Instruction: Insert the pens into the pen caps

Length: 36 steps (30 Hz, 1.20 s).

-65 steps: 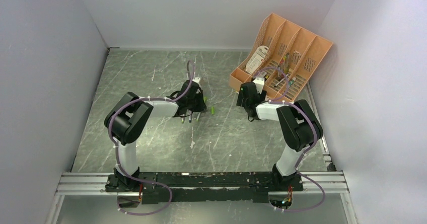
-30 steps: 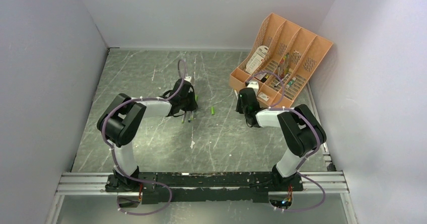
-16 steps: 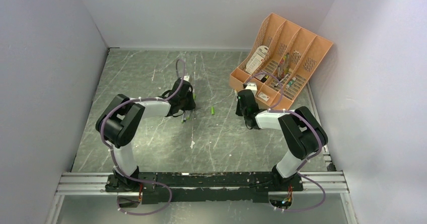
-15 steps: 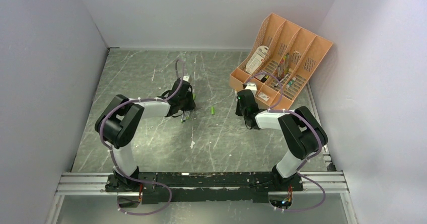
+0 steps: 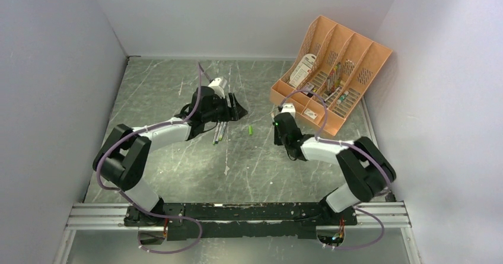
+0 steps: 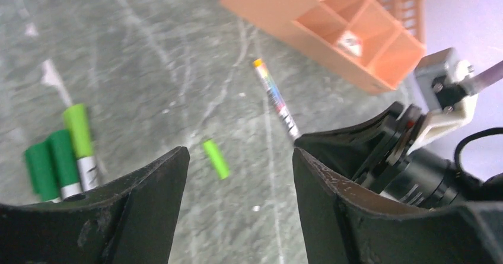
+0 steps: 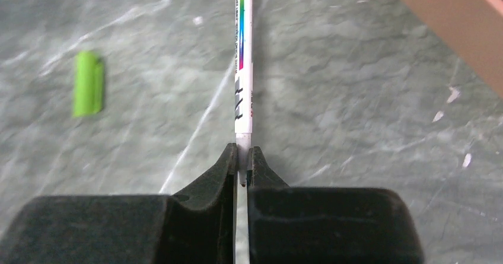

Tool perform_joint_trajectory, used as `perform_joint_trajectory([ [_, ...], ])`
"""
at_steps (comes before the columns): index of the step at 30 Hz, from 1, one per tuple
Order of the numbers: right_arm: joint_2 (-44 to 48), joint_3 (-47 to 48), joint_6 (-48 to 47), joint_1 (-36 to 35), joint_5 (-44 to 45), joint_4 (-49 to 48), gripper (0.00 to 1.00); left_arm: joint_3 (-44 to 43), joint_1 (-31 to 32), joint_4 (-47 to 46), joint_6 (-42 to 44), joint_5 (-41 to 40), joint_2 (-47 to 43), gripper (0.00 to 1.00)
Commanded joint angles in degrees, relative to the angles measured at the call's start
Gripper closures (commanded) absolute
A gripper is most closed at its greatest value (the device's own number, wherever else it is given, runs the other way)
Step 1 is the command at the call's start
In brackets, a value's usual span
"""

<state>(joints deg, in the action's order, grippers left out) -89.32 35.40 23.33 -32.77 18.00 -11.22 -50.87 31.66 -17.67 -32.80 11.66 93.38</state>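
My right gripper [image 7: 242,151] is shut on the tip end of a white pen [image 7: 242,68] with a rainbow stripe, and the barrel runs straight away from the fingers. A loose green pen cap [image 7: 89,91] lies on the table to its left. My left gripper [image 6: 240,152] hangs open above the table with that same cap [image 6: 216,158] in the gap below its fingers, touching neither. Three pens with green caps on them [image 6: 71,151] lie side by side at the left; in the top view these capped pens [image 5: 218,132] sit just near of the left gripper.
The orange organizer [image 5: 332,68] with mixed stationery stands at the back right, close behind the right gripper. Its front wall [image 7: 451,26] fills the right wrist view's upper right corner. Grey walls enclose the table on three sides.
My left gripper has opened and risen, leaving the three capped pens on the table. My right gripper has closed on the rainbow-striped pen and shifted slightly left and nearer.
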Motion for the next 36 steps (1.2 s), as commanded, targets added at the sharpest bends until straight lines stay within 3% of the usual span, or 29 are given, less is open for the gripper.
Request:
perform_joint_trajectory([
  [1,8.53,-1.88,-2.64,-3.46,-1.16,3.09,1.0,0.86,-1.1,-9.99,-5.07,11.26,-0.52,0.25],
  [12,23.17,-2.86,-3.09,-6.77,-8.47,5.26,1.0,2.53,-2.21,-28.46,-23.81,24.45,9.27,0.27],
  [28,26.56,-2.13,0.55,-7.16,-20.89,1.06,1.0,1.46,-2.13,-36.15,-32.25,24.87,12.87,0.27],
  [36,26.7,-1.87,0.38,-7.27,-22.28,1.44,1.0,2.0,-2.22,-39.62,-34.38,25.59,13.91,0.4],
])
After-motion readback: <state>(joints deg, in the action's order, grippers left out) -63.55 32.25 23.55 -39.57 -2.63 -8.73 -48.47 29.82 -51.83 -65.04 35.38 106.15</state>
